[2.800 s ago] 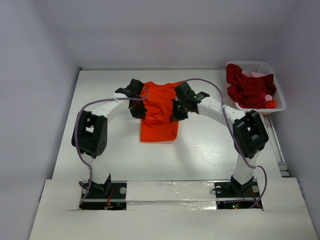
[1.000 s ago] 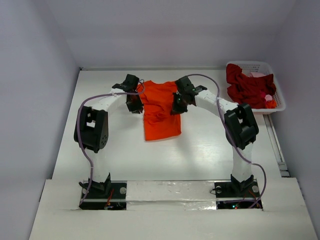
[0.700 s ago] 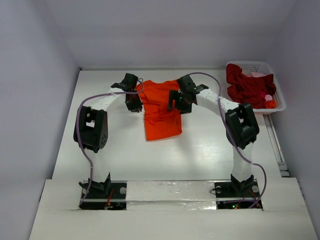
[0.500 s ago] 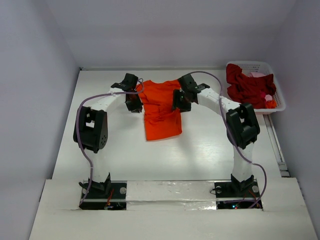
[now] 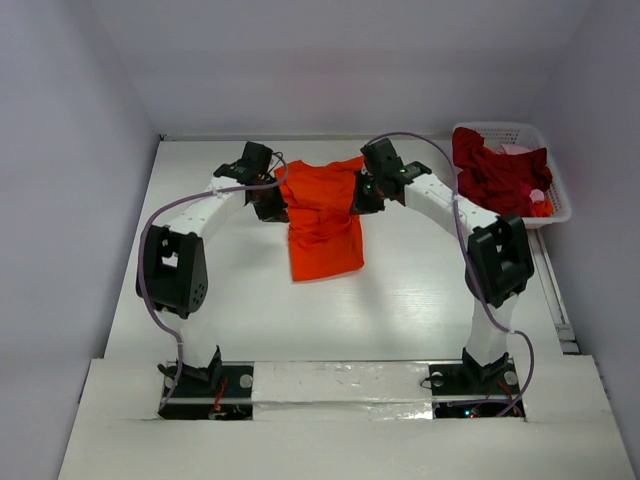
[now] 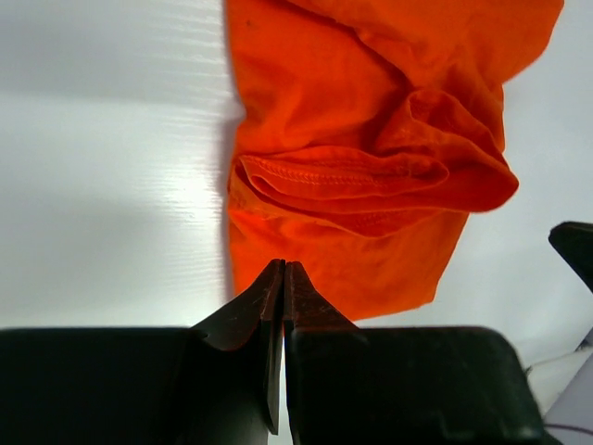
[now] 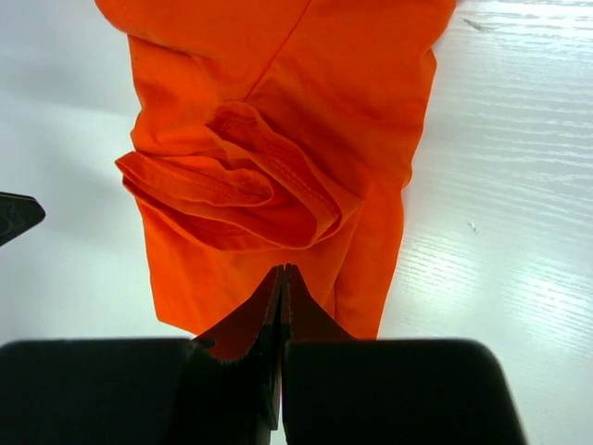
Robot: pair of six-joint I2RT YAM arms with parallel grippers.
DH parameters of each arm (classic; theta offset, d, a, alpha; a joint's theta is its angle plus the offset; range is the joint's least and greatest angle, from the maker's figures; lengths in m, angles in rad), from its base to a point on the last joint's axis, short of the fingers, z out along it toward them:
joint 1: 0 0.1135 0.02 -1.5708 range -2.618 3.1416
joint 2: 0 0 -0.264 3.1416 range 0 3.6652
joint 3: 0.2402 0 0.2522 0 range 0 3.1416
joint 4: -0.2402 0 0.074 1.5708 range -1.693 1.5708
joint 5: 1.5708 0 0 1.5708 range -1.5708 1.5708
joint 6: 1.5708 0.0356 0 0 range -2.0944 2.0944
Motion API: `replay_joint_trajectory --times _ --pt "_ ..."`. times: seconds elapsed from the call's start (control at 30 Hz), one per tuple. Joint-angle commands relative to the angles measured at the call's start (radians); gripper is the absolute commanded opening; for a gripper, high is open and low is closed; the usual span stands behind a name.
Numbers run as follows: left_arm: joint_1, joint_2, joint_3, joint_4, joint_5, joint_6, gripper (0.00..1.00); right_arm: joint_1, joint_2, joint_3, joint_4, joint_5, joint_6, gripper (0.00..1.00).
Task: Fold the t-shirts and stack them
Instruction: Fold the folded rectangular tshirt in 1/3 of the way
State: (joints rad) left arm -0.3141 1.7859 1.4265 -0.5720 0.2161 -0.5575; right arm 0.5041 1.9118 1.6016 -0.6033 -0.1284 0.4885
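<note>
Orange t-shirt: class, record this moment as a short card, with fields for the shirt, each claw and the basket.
Shirt: orange t-shirt, bunched in the middle, lower part lying on the white table
Left: left claw shut, empty, raised above the shirt
Right: right claw shut, empty, raised above the shirt
Basket: white basket at the far right corner, holding dark red shirts
</note>
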Motion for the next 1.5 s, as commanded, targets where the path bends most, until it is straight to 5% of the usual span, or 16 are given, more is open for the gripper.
replay_joint_trajectory --times 0.0,0.67,1.47 --pt "-0.028 -0.002 -0.009 -0.037 0.06 0.05 0.0 -0.003 0.001 0.001 -0.041 -0.048 -0.03 0.0" --pt "-0.065 0.115 -0.094 0.018 0.129 0.076 0.0 0.036 0.068 -0.022 -0.059 -0.047 -0.042 0.0" --pt "-0.065 0.24 0.094 0.023 0.078 0.042 0.0 0.036 0.225 0.248 -0.119 -0.043 -0.051 0.0"
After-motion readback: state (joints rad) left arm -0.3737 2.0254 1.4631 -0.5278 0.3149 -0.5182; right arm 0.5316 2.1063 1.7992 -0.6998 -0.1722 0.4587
